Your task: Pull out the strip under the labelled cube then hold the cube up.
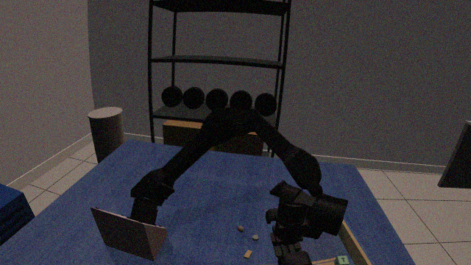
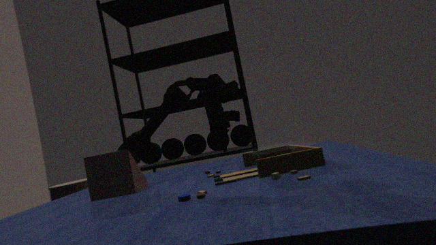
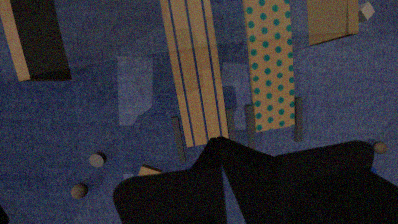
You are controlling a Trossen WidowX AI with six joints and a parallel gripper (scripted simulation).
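Note:
The striped strip (image 3: 200,75) and the teal-dotted strip (image 3: 270,65) lie side by side in the wrist view, their near ends between low dark rails. A green cube (image 1: 342,260) marked T sits at the bottom edge of the top view, at the end of a wooden strip (image 1: 324,262) that seems to have dark lines. The cube is out of the wrist view. My gripper (image 3: 216,142) (image 2: 225,149) is shut and empty, above the table. In the wrist view its tips overlap the near right end of the striped strip.
A wooden open-sided frame (image 2: 293,163) (image 1: 355,243) stands around the strips' far part. Small pebbles (image 3: 97,160) (image 1: 241,228) and a wood chip (image 1: 248,254) lie near the strip ends. A blue piece (image 2: 184,197) lies farther off. A wedge-shaped box (image 1: 125,233) (image 2: 109,175) stands beside the arm base.

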